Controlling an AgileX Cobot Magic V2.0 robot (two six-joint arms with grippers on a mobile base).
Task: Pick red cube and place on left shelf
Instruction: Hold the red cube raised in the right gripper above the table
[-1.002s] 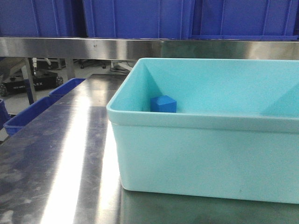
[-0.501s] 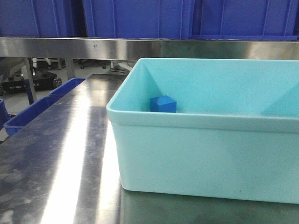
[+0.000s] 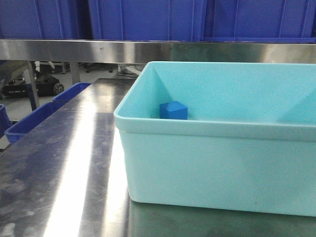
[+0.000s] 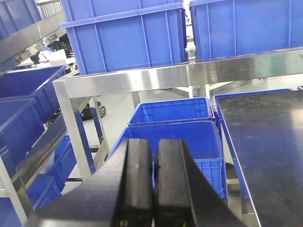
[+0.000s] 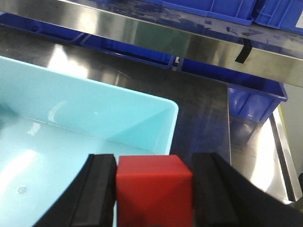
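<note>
Right gripper [image 5: 155, 189] is clamped on the red cube [image 5: 152, 194], held above the teal tub [image 5: 118, 101] near its corner, with bare steel table [image 5: 203, 113] running from the tub rim to the table edge. Left gripper [image 4: 153, 184] is nearly closed with a narrow gap between its pads and nothing held, beside the left shelf [image 4: 33, 156] and blue bins [image 4: 175, 142]. A blue cube [image 3: 173, 110] sits in the tub's back-left corner; lettering on the dark machine base [image 3: 22, 90] is too small to read.

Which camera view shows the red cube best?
The right wrist view: the red cube fills the foreground, clamped between the jaws. The front view shows only a blue cube in the bin; the left wrist view shows none.
</note>
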